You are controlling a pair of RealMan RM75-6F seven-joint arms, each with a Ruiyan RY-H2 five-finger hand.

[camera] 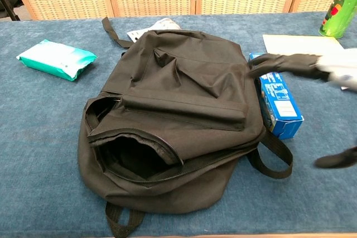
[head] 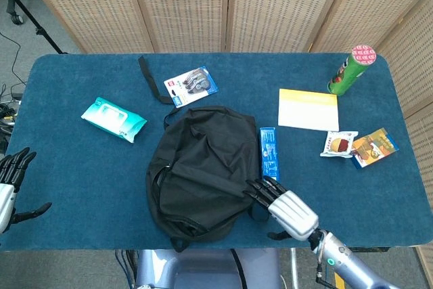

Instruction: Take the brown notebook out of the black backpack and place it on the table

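Observation:
The black backpack lies flat in the middle of the table, also in the chest view as the backpack, with its main zipper mouth gaping toward the near edge. Only dark lining shows inside; no brown notebook is visible. My right hand hovers open at the bag's right side, fingers spread and stretched toward it; in the chest view the right hand is blurred above the blue box. My left hand is open at the table's near left edge, far from the bag.
A blue box lies along the bag's right side. A teal wipes pack sits at left, a blister card behind the bag. A yellow-white pad, green can and snack packets stand at right.

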